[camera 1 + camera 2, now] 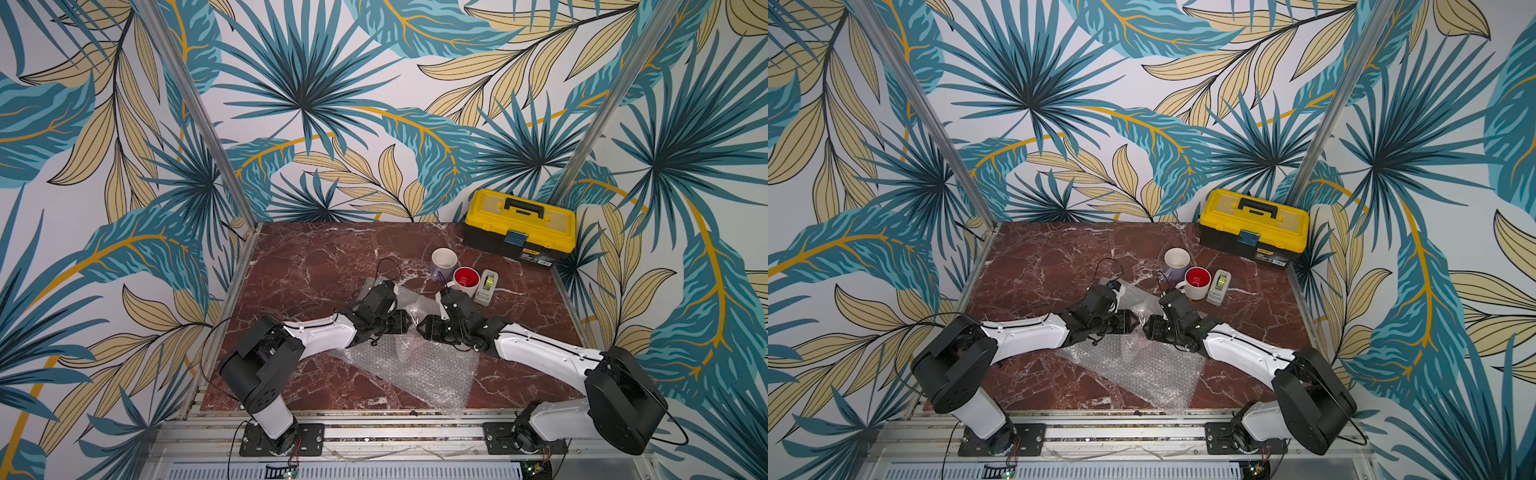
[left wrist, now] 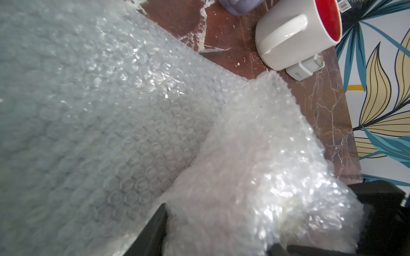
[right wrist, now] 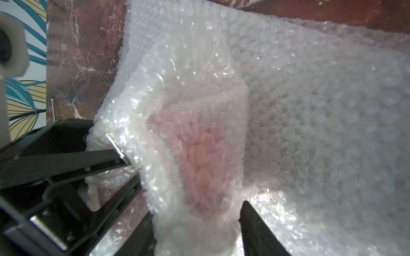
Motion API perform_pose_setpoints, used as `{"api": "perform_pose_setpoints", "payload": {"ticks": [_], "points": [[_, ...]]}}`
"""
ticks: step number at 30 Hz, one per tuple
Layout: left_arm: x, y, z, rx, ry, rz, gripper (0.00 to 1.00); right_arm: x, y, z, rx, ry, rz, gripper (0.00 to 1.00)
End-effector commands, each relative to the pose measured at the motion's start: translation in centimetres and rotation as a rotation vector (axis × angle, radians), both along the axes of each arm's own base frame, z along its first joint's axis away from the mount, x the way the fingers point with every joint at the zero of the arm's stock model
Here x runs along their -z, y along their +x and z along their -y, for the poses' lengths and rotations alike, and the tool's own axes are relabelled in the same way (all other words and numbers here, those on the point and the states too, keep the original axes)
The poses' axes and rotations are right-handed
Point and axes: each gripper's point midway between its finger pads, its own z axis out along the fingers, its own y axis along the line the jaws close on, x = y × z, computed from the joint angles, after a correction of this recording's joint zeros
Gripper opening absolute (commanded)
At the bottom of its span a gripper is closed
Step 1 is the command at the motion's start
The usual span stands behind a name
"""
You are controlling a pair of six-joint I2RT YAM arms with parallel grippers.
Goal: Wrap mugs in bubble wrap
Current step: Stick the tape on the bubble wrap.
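Note:
A lumpy bubble wrap bundle [image 3: 195, 144] with a reddish shape showing through it hangs between both grippers at mid-table. My left gripper [image 2: 217, 239] is shut on one end of the bundle [image 2: 255, 166]. My right gripper [image 3: 197, 226] closes on the opposite end, a finger pressed against each side. In both top views the two grippers [image 1: 406, 322] [image 1: 423, 327] meet tip to tip over a flat bubble wrap sheet [image 1: 415, 365] [image 1: 1142, 365]. Behind them stand a lavender mug [image 1: 442, 262] [image 1: 1176, 262] and a white mug with red inside [image 1: 466, 281] [image 1: 1197, 282] [image 2: 288, 33].
A grey spirit level [image 1: 487, 286] [image 1: 1218, 286] stands right of the white mug, touching it in the left wrist view. A yellow and black toolbox [image 1: 519, 224] [image 1: 1254, 226] sits at the back right corner. Patterned walls enclose the marble table [image 1: 316, 266].

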Motion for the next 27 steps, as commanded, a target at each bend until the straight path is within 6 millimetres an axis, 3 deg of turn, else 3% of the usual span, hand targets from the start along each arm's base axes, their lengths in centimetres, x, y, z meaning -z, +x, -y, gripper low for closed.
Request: {"api": "perform_pose_setpoints", "payload": {"ticks": [1,10,16,20,27], "points": [[-0.6,-0.7,-1.4,-0.033,0.053,-0.02,0.53,2.5,-1.1,2.0,0.044,-0.102,-0.078,0.54],[-3.4,-1.5,-2.6,-0.044,0.047,0.02,0.58,2.2,-0.7,1.8,0.047,-0.103,-0.072,0.55],[-5.6,-0.5,-2.0,0.004,0.052,0.104,0.8,2.3,-0.6,1.5,0.041,-0.098,-0.079,0.55],[-5.1,0.8,-1.1,0.024,0.089,0.108,0.82,2.3,-0.5,1.3,0.035,-0.097,-0.082,0.55],[-3.7,1.9,-0.8,0.01,0.128,0.092,0.77,2.4,-0.5,1.2,0.029,-0.096,-0.088,0.54]]}}
